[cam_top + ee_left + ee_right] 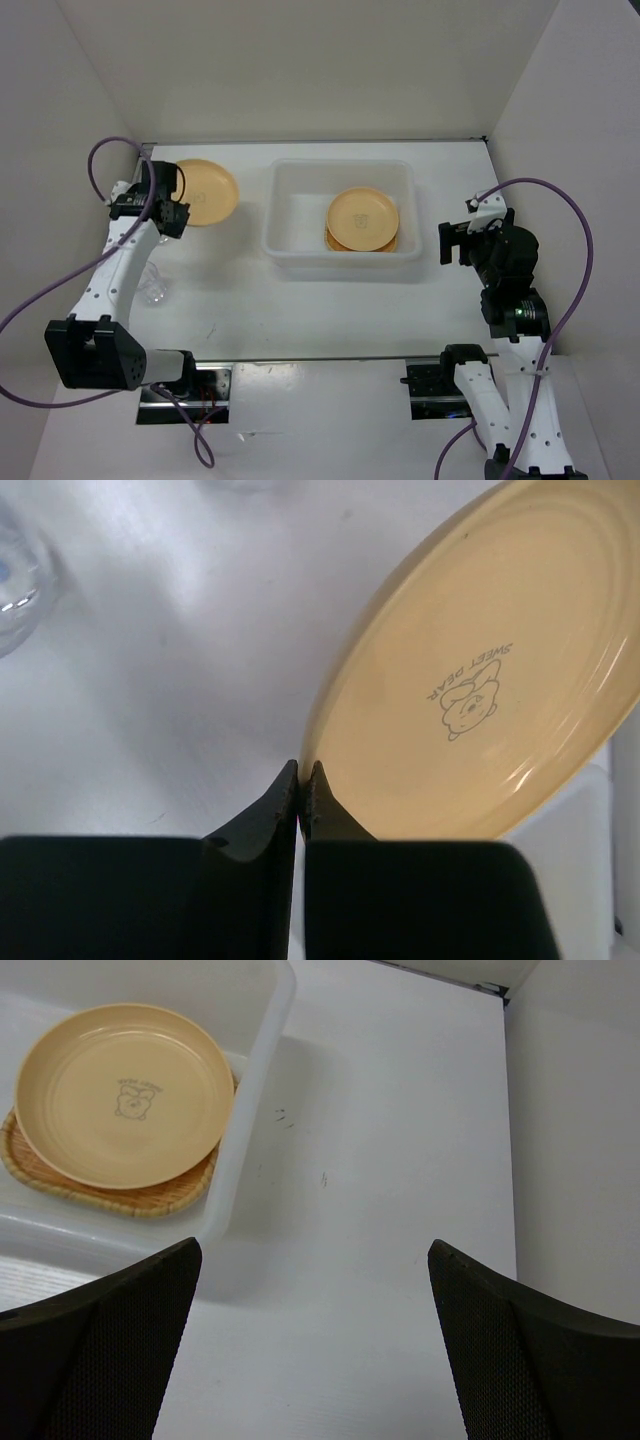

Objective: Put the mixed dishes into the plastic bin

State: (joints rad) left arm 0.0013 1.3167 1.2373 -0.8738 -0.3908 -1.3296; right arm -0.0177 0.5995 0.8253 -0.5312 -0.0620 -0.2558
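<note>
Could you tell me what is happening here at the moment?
The robot is loading dishes into the bin. The left fingers are shut on the rim of a plate, which is outside the bin, to its left. The other plate lies on the tray inside the bin. A cup stands on the table, not yet picked up. The right fingers are open and empty, just right of the bin.
</note>
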